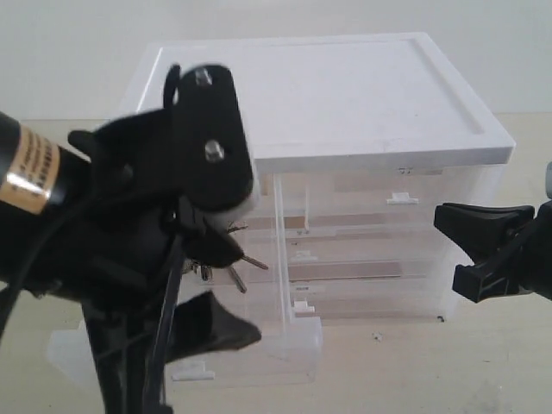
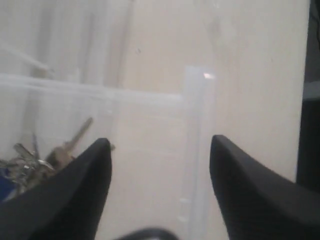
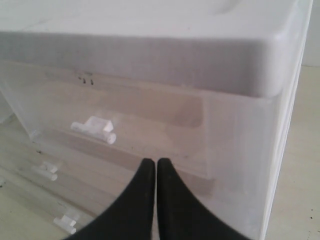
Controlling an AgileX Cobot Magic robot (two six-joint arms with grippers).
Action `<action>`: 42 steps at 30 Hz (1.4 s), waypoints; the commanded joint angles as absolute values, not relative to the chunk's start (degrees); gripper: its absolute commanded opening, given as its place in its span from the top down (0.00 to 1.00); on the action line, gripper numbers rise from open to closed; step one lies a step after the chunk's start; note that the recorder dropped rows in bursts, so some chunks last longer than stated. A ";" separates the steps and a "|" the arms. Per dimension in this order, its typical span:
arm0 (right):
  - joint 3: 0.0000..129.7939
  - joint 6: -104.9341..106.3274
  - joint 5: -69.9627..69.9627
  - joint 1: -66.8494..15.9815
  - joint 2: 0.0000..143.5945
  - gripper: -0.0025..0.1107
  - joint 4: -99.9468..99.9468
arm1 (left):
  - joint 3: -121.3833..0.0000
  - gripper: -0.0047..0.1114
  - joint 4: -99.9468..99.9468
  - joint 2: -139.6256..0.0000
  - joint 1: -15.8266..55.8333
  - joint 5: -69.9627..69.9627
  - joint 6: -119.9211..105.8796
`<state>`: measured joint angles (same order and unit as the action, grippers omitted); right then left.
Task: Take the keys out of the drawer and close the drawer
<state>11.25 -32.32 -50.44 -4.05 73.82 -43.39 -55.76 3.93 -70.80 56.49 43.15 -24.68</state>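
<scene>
Pale bench, white wall, drawer cabinet, left end effector part open over open drawer with keys, right end effector closed.

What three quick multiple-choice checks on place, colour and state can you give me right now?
1. Against the left gripper, the keys lie: A between its fingers; B beside one finger, outside the gap; C nowhere in view.
2. The cabinet top is: A blue; B black; C white.
3. The right gripper is: A shut; B wide open; C holding keys.
Answers: B, they show outside the empty gap; C, it looks white throughout; A, its fingertips touch.
</scene>
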 commanded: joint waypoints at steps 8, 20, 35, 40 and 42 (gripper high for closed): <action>11.42 -32.66 -50.70 -3.98 73.82 0.98 -43.94 | -56.03 0.44 -17.92 -74.70 56.52 41.17 -1.52; 11.42 -32.66 -49.78 -3.98 73.82 0.98 -43.94 | -56.03 0.40 -20.34 -81.46 50.27 35.47 14.78; 11.42 -32.66 -49.89 -3.98 73.82 0.98 -43.94 | -55.92 0.42 -21.24 -86.24 47.73 34.45 23.77; 11.42 -32.66 -49.89 -3.98 73.82 0.98 -43.94 | -55.92 0.81 -21.70 -86.39 47.73 37.33 22.08; 11.42 -32.66 -50.20 -3.98 73.82 0.98 -43.94 | -55.92 0.92 -21.58 -86.39 47.87 37.92 19.53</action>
